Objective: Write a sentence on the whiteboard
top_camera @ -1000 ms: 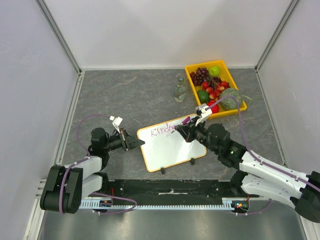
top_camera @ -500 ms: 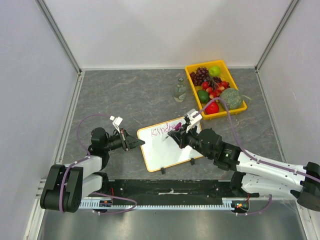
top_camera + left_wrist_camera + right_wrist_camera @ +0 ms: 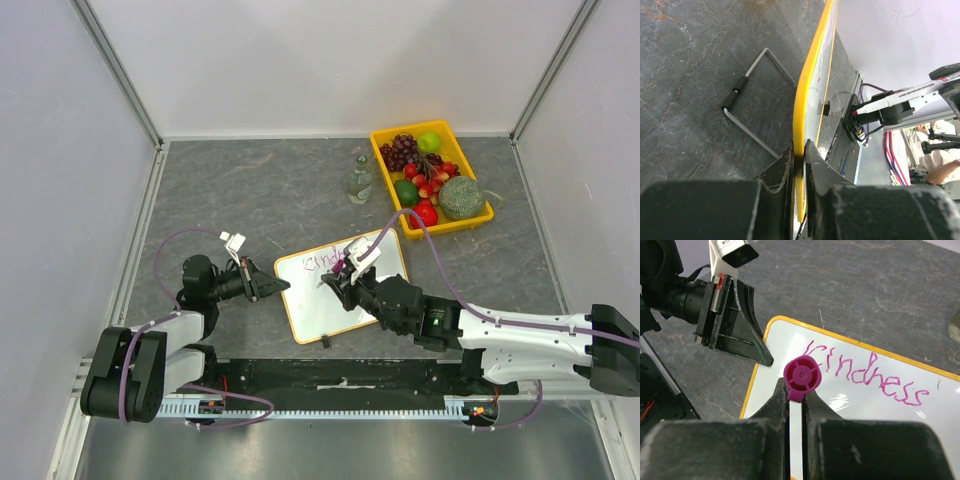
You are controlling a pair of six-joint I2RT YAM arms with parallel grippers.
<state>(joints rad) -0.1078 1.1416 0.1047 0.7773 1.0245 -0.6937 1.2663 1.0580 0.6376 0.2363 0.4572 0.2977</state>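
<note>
Clamping the whiteboard (image 3: 310,300) by its left edge, your left hand (image 3: 282,287) has its fingers drawn almost together on the thin yellow-orange rim. The left wrist view shows that rim pinched between the two black fingers (image 3: 782,170). Behind the board, a bent wire stand (image 3: 754,100) rests on the grey stone-patterned surface (image 3: 250,190), and one small black clip (image 3: 826,108) sits on the board's edge.

Your right hand (image 3: 335,285) hangs over the middle of the board, closed tight on a marker (image 3: 802,376) whose purple-pink end faces the wrist camera. You cannot tell from these views whether the tip touches the board.

Of the sentence (image 3: 867,374), only one purple-pink word shows, "Kindness", running along the board's far long edge.

The whiteboard lies near the front of the surface, between your two arms, turned at an angle. Close to it, in the far right corner, stands a yellow tray (image 3: 378,150) of fruit, with a small glass bottle (image 3: 360,180) just to its left.
</note>
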